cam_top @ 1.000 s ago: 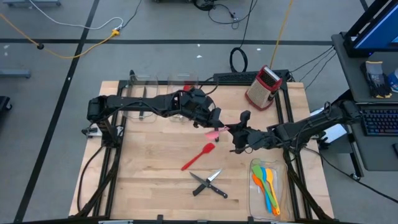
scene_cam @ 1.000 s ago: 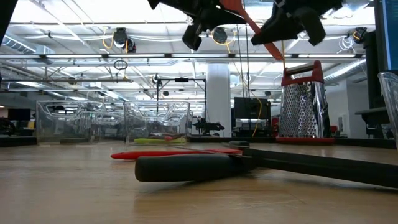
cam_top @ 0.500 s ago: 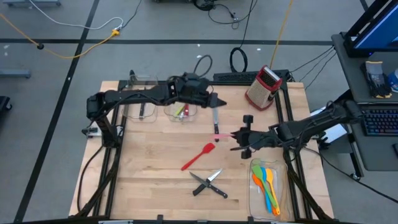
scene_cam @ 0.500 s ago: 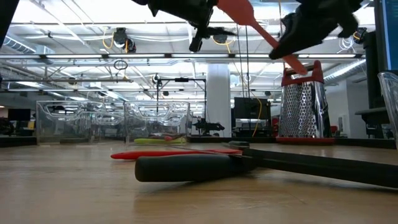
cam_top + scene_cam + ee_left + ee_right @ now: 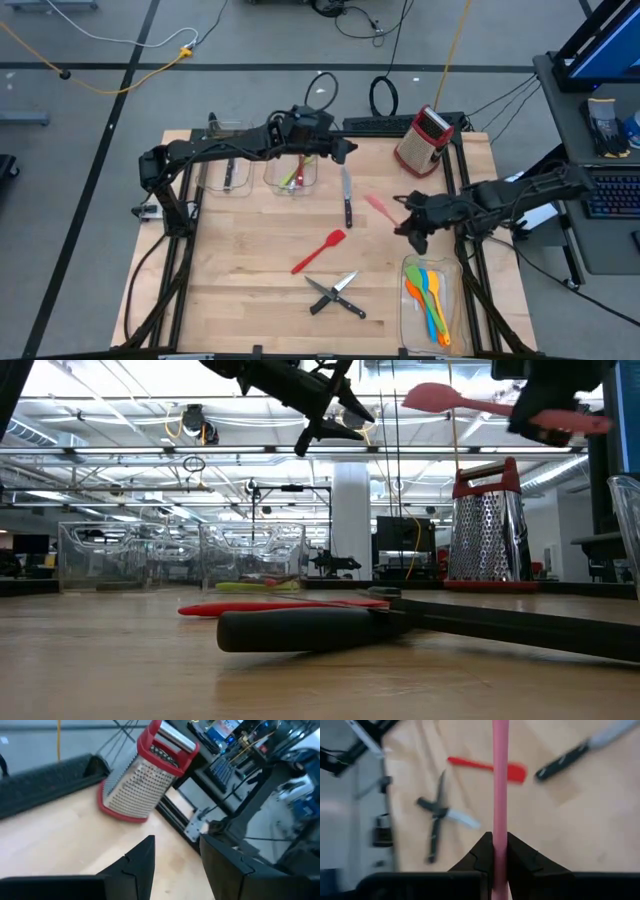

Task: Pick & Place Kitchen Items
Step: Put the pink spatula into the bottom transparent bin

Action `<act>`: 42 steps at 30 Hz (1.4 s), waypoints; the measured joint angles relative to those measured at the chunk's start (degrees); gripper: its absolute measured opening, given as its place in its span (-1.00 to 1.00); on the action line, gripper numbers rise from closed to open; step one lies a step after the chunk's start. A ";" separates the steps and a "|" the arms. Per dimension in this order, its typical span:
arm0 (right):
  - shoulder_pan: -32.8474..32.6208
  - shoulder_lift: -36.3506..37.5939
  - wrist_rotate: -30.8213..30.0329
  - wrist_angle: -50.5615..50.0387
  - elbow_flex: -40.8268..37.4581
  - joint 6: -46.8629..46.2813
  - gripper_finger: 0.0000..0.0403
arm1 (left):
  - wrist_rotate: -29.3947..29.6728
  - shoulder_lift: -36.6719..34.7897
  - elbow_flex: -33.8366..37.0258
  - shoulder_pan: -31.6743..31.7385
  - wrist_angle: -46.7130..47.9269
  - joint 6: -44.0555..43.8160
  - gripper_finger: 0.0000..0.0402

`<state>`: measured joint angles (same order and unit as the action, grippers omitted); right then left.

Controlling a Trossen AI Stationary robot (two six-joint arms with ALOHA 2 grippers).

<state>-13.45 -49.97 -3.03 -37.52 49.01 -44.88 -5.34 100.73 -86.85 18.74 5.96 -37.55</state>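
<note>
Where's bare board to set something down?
Free: the near-left stretch of the wooden table, left of the red spatula, and the strip between the single knife and the red grater. Crowded: the crossed knives and the utensil bin.

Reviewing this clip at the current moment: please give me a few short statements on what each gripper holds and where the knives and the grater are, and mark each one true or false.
1. The right gripper grips a pink spatula by its handle. True.
2. The left gripper holds a knife. False: its fingers are apart with nothing between them.
3. Two crossed knives lie near the table's front edge. True.
4. The red spatula sits in a bin. False: it lies on the bare tabletop.
5. The red box grater lies tipped over. False: it stands upright by the far right corner.
</note>
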 joint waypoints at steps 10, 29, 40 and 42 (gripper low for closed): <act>-2.61 3.02 17.02 -2.64 0.00 -20.73 -0.90 | 3.46 0.00 0.00 -0.91 2.98 13.12 -0.21; -31.36 4.57 7.70 -6.05 0.00 -72.61 -0.90 | 4.49 0.04 0.00 -5.64 7.32 22.76 -0.21; -42.49 -4.23 2.86 -0.19 0.00 -87.73 -0.90 | 3.69 -0.07 0.00 -7.93 7.27 25.27 -0.21; -42.45 -6.30 2.78 1.60 0.00 -87.71 -0.90 | 2.76 -0.17 0.00 -8.04 7.22 25.44 -0.21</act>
<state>-55.90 -56.27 -0.25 -35.92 49.01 -132.60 -2.58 100.55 -86.85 10.69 13.18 -12.10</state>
